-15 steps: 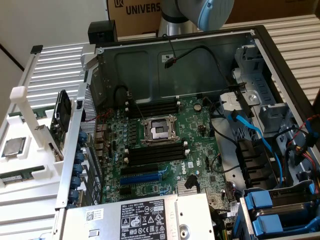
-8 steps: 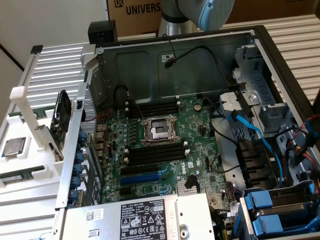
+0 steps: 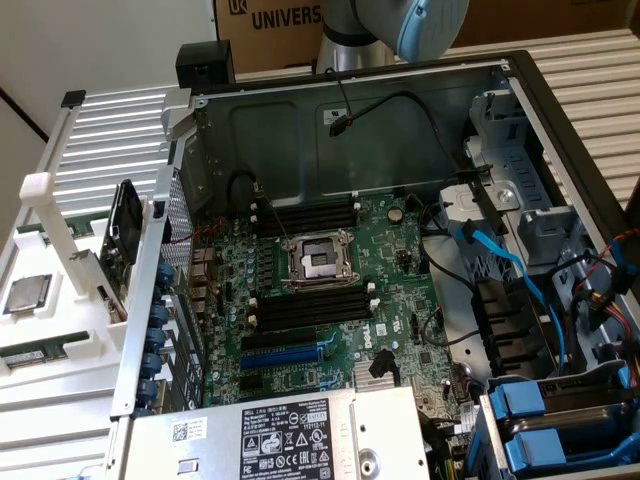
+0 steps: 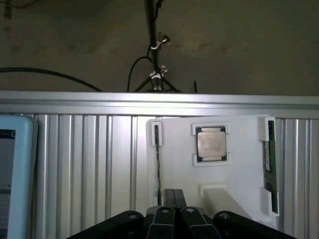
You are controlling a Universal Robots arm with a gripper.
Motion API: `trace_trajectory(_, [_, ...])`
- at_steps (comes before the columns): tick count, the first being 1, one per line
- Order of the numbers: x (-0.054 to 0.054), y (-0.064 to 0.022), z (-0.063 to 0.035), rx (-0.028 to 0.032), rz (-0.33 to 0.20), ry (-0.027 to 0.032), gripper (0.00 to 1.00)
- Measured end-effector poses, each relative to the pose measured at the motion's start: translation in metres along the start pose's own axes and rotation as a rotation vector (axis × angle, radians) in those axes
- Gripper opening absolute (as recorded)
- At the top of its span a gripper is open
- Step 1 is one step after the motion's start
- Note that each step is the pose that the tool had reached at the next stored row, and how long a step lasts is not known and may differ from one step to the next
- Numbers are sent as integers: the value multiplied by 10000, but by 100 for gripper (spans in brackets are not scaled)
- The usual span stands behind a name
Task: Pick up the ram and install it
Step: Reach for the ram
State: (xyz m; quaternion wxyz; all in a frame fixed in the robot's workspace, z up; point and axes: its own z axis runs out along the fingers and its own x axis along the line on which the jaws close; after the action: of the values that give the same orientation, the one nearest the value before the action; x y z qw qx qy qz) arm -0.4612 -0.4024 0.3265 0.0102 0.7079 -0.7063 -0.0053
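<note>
The ram (image 3: pixel 35 352) is a narrow green stick lying in a white holder (image 3: pixel 70 330) on the ribbed table at the exterior view's left, outside the computer case. In the wrist view the ram (image 4: pixel 268 162) sits along the edge of the white holder (image 4: pixel 239 149), beside a square silver-topped processor chip (image 4: pixel 211 143). My gripper (image 4: pixel 173 193) hangs above the holder with its black fingers pressed together and nothing between them. It is apart from the ram. The arm's grey and blue body (image 3: pixel 400 20) shows behind the case.
The open case (image 3: pixel 360 120) holds a green motherboard (image 3: pixel 400 270) with black memory slots (image 3: pixel 305 215) on both sides of the empty processor socket (image 3: pixel 318 262). Cables (image 3: pixel 500 260), blue drive bays (image 3: pixel 550 420) and a power supply (image 3: pixel 290 435) crowd the case.
</note>
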Motion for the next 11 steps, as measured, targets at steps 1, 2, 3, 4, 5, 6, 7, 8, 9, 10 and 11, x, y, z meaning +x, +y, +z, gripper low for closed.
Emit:
trace_trajectory(1, [1, -3, 13, 7, -11, 0, 11])
trace_trajectory(2, [3, -8, 38, 20, -34, 0, 11])
trace_trajectory(3, [6, -9, 67, 41, -54, 1, 11])
trace_trajectory(4, [8, -10, 80, 49, -67, 1, 11])
trace_trajectory(5, [11, -12, 94, 56, -79, 1, 11])
trace_trajectory(6, [16, -17, 120, 68, -102, 1, 11])
trace_trajectory(7, [19, -22, 146, 80, -125, 2, 11])
trace_trajectory(8, [24, -25, 175, 96, -149, 1, 11])
trace_trajectory(9, [29, -31, 200, 105, -175, 2, 11])
trace_trajectory(10, [31, -34, 213, 110, -188, 1, 11])
trace_trajectory(11, [33, -37, 223, 113, -200, 2, 11])
